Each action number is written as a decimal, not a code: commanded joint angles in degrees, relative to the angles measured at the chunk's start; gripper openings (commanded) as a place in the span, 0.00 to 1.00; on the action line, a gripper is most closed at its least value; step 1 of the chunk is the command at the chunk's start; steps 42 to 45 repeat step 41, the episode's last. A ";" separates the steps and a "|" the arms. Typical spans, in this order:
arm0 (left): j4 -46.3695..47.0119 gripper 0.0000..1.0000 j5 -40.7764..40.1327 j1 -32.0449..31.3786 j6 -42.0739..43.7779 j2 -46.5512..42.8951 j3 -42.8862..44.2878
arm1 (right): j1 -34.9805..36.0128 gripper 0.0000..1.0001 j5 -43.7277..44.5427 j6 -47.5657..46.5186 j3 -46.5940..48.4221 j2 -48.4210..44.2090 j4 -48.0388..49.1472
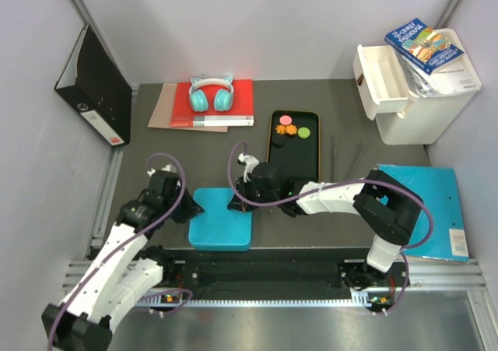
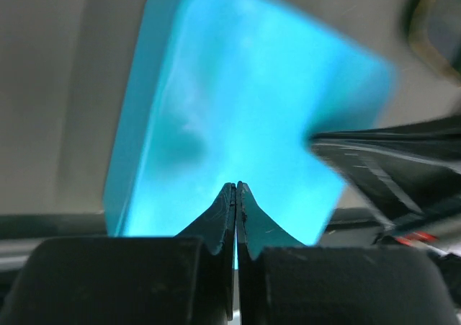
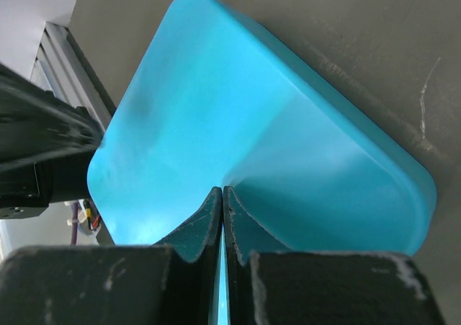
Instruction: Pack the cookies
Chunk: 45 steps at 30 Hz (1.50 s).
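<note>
The cookies (image 1: 289,130), pink, orange, green and black discs, lie at the far end of a black tray with an orange rim (image 1: 317,160) at the table's middle. A teal plastic box (image 1: 222,220) sits in front of the tray, near the front edge. My left gripper (image 1: 189,203) is shut and empty over the box's left side, and the box fills the left wrist view (image 2: 230,109). My right gripper (image 1: 236,203) is shut and empty over its far right part, and the box also shows in the right wrist view (image 3: 238,137). Both pairs of jaws are pressed together with nothing between them.
A red book with teal headphones (image 1: 212,94) lies at the back. A black binder (image 1: 93,86) leans on the left wall. A white bin with a book on it (image 1: 416,78) stands at the back right. A blue folder (image 1: 436,203) lies at the right.
</note>
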 commanded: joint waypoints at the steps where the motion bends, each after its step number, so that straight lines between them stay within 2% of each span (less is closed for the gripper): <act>1: -2.37 0.00 4.93 0.17 2.29 8.77 -2.43 | -0.48 0.00 1.54 -1.72 1.75 0.93 -3.61; 3: -2.02 0.00 6.34 0.17 2.91 11.60 -2.52 | -0.48 0.00 1.89 -2.07 1.84 0.58 -3.96; 9: -1.40 0.00 5.91 0.08 2.83 12.40 -2.53 | -0.48 0.00 3.04 -3.21 2.19 -1.35 -5.46; 15: 0.43 0.01 1.25 0.17 0.54 5.29 2.04 | -0.48 0.00 4.18 -4.53 2.72 -5.48 -6.42; 17: 1.58 0.08 -0.06 0.17 0.62 2.91 5.11 | -0.48 0.00 5.23 -5.06 2.98 -8.45 -7.13; 18: 2.72 0.15 -1.20 0.17 0.89 2.38 6.34 | -0.48 0.00 5.67 -5.24 3.16 -9.69 -7.65; 20: 4.39 0.24 -2.09 0.17 2.29 1.23 9.07 | -0.48 0.06 6.98 -6.63 3.86 -12.93 -9.58; 21: 5.18 0.35 -2.53 0.17 2.91 1.14 9.69 | -0.48 0.09 7.52 -7.08 3.95 -13.91 -10.11; 22: 6.58 0.38 -2.79 0.17 3.70 1.40 10.65 | -0.48 0.13 8.13 -7.52 4.04 -14.88 -10.99; 23: 6.60 0.40 -3.06 0.08 5.10 1.93 11.10 | -0.48 0.21 9.44 -8.48 4.04 -16.98 -12.74; 25: 5.81 0.45 -4.55 0.17 5.98 4.64 12.32 | -0.48 0.29 10.85 -9.28 3.95 -18.83 -14.77; 26: 5.63 0.47 -4.73 0.17 6.95 5.79 12.59 | -0.48 0.37 12.69 -10.06 3.61 -19.80 -16.52; 27: 5.46 0.49 -4.73 0.17 7.48 7.19 12.77 | -0.39 0.39 13.14 -10.33 3.43 -21.73 -16.71; 30: 4.66 0.52 -4.82 0.17 9.15 14.82 13.64 | -0.48 0.43 17.79 -11.56 1.94 -26.29 -19.95; 33: 5.54 0.50 -2.63 0.08 10.82 19.58 14.96 | -0.48 0.45 22.36 -13.14 -0.08 -30.34 -21.71; 36: 8.17 0.48 0.89 0.08 14.07 20.92 15.84 | -0.48 0.46 26.23 -14.99 -2.54 -35.79 -22.33; 38: 9.75 0.47 0.29 0.08 15.12 20.31 15.50 | -0.48 0.46 28.26 -16.05 -4.04 -39.14 -23.38; 40: 11.78 0.49 -0.68 0.08 15.83 19.60 15.58 | -0.48 0.47 29.49 -16.48 -4.92 -41.51 -24.61; 41: 11.61 0.55 -2.86 0.08 15.83 19.60 16.02 | -0.48 0.48 29.93 -16.66 -5.10 -42.22 -25.14; 45: 11.61 0.55 -2.86 0.08 15.83 19.60 16.02 | -0.48 0.48 29.93 -16.66 -5.10 -42.22 -25.14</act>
